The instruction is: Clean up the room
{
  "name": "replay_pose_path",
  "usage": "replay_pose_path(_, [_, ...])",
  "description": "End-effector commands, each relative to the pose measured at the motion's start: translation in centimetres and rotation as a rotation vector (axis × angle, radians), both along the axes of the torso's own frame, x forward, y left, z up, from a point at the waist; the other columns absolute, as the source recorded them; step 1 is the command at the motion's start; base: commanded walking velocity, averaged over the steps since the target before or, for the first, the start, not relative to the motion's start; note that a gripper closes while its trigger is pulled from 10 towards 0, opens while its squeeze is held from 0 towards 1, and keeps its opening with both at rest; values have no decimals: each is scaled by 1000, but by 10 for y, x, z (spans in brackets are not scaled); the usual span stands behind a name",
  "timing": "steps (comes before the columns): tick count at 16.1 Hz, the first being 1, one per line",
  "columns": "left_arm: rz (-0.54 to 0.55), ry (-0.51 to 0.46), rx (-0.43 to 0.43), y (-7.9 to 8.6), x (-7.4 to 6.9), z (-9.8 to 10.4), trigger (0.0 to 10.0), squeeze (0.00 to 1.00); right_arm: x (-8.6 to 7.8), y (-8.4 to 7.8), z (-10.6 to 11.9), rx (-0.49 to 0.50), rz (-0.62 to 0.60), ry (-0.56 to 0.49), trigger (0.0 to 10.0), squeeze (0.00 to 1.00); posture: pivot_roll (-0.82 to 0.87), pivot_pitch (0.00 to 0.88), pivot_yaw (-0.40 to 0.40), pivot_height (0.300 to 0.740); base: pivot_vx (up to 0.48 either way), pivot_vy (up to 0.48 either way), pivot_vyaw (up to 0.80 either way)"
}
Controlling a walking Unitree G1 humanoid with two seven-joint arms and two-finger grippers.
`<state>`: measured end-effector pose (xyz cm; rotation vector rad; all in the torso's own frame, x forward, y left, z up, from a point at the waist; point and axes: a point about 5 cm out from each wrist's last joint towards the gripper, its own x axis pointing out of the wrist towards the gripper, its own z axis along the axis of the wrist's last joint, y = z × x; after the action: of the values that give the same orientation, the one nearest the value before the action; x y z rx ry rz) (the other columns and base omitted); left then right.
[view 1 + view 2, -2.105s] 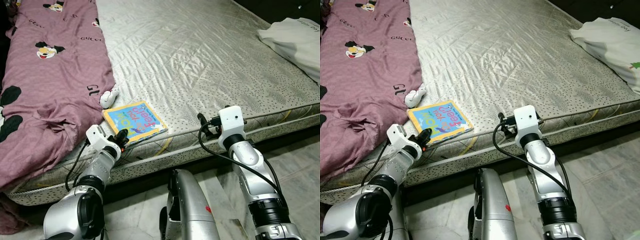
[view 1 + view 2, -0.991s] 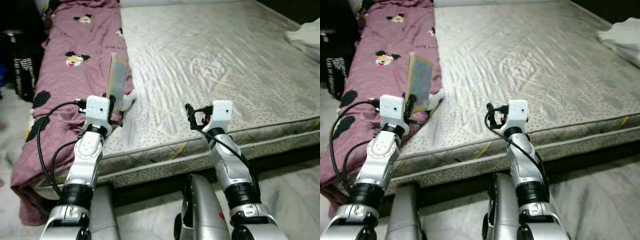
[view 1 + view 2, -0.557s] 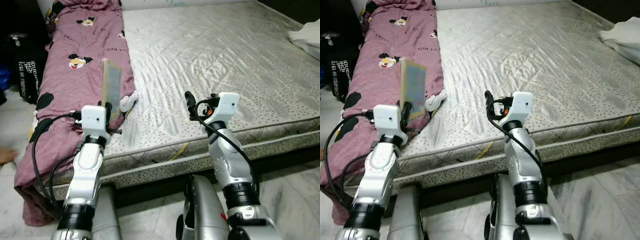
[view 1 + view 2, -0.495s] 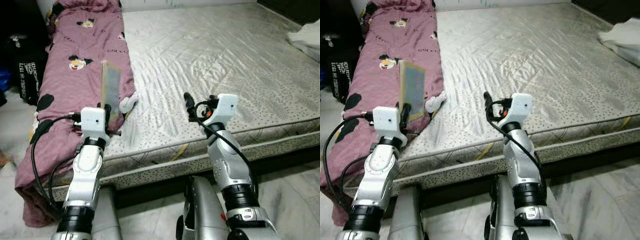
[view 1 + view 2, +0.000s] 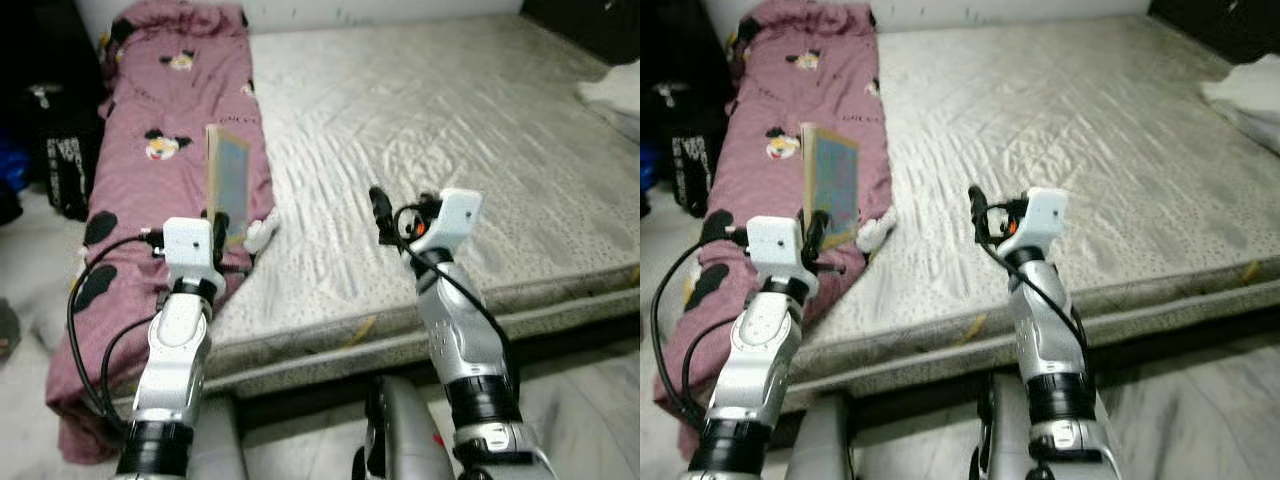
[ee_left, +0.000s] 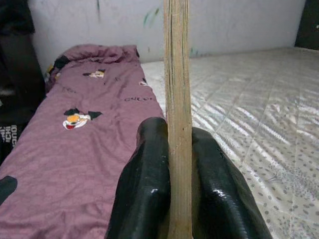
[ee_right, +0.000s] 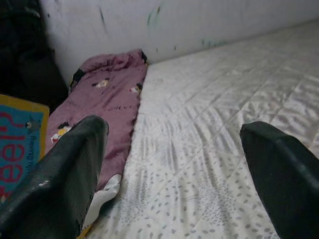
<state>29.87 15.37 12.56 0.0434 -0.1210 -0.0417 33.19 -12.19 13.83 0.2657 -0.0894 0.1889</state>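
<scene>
My left gripper [image 5: 216, 228] is shut on a thin blue children's book [image 5: 229, 180], held upright above the mattress's near left edge. In the left wrist view the book's edge [image 6: 177, 99] stands clamped between the two black fingers [image 6: 144, 184]. My right gripper [image 5: 378, 210] is raised over the middle of the mattress's front edge, open with nothing between its fingers [image 7: 75, 164]. The book's blue cover [image 7: 20, 144] also shows in the right wrist view.
A maroon cartoon-print blanket [image 5: 170, 140] lies along the left side of the bare quilted mattress [image 5: 430, 110]. A white pillow [image 5: 615, 85] rests at the far right. Dark bags [image 5: 50, 150] stand on the floor at the left. Pale tiled floor lies below the bed.
The whole view has shifted slightly as the camera moved. The book stays upright in my left gripper, and the right gripper has moved up and sideways since the first pictures.
</scene>
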Motion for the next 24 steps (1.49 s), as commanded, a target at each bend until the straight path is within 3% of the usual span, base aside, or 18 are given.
replay_pose_path(1, [5,-42,-11,2,4,12,10000,0,-2,4,5,0,8,-16,10000,0,80,0,-4,659,0,0,0])
replay_pose_path(8, [-43,-2,-23,-10,5,9,10000,0,-5,2,8,-18,-6,-15,10000,0,58,0,2,738,0,0,0])
replay_pose_path(10, [-10,9,15,-11,7,8,10000,0,-7,0,5,-24,-19,-5,10000,0,55,0,8,740,0,0,0])
replay_pose_path(24, [-86,50,-9,-20,5,0,10000,0,-8,-10,-4,-81,-119,45,10000,0,49,0,6,740,0,0,0])
